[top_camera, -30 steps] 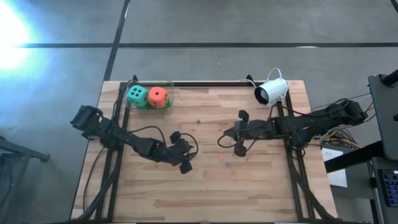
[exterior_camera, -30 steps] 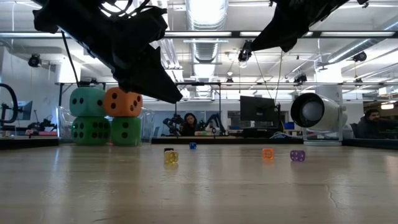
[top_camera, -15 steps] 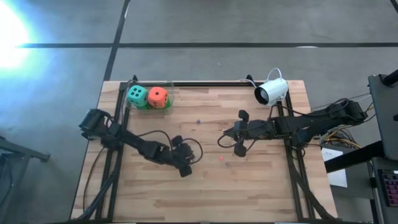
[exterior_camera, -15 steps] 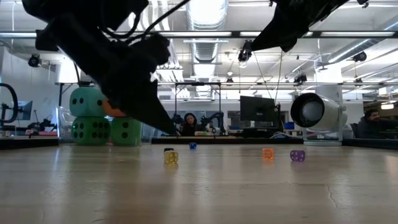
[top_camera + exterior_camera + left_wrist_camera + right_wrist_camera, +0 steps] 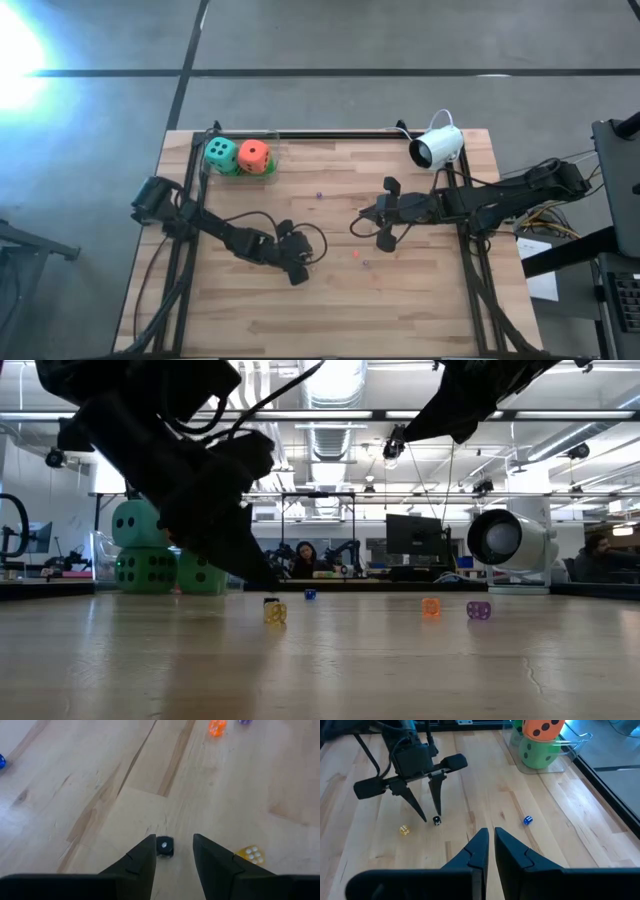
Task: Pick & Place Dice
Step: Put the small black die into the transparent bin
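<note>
L gripper (image 5: 172,851), jaws open astride black die (image 5: 164,845) lower-centre frame: should drop squarely, then close. R jaws closed.

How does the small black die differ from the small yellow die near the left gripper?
Colour: the small black die is dark, while the small yellow die is clear yellow.
Place: the black die lies between the fingers of the open left gripper; the yellow die lies outside them.
Top face: the black die shows one white pip, the yellow die several.
Both are tiny and rest on the wooden table.
</note>
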